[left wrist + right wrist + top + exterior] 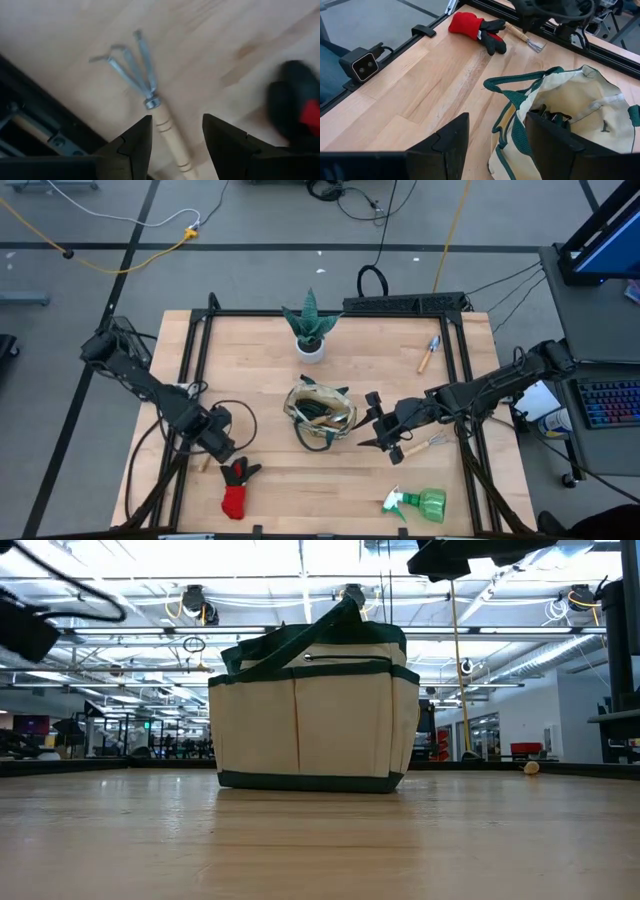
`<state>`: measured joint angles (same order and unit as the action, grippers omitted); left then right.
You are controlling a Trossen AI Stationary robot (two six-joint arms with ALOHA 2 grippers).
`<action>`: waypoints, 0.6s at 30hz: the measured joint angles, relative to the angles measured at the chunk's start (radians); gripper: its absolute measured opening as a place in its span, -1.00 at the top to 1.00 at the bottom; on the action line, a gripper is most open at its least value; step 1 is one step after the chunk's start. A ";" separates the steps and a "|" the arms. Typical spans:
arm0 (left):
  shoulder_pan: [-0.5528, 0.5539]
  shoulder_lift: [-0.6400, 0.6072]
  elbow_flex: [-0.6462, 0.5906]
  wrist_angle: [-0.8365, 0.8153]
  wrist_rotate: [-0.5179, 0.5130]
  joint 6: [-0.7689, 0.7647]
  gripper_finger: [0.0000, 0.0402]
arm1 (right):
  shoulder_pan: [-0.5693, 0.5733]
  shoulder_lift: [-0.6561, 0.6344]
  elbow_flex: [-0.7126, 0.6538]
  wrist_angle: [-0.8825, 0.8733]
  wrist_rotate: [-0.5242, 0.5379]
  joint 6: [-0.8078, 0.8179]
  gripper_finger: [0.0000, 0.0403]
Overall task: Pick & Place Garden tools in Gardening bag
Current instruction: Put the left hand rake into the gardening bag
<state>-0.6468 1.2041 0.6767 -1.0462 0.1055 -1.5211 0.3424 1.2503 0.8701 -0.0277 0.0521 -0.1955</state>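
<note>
The beige gardening bag (320, 416) with green trim stands mid-table, with dark tools inside (552, 118); it also shows in the low view (315, 710). A wooden-handled rake (135, 60) lies flat on the table at the near left. My left gripper (175, 122) is open above it, one finger on each side of the handle (165, 127), apart from it. The red-black glove (237, 488) lies beside it. My right gripper (372, 423) is open and empty just right of the bag. A trowel (430, 352), a small tool (428, 445) and the green spray bottle (420, 503) lie on the right.
A spiky green plant in a white pot (311, 330) stands behind the bag. A black metal frame (200, 350) rims the table, and one bar runs close to the rake (45, 115). Bare wood lies in front of the bag (320, 480).
</note>
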 joint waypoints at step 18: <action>-0.144 0.000 -0.062 0.102 -0.004 -0.171 0.12 | 0.000 0.000 0.000 0.000 0.000 0.000 0.08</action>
<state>-0.7912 1.2041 0.6151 -0.9439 0.1014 -1.6917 0.3424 1.2503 0.8700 -0.0273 0.0521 -0.1953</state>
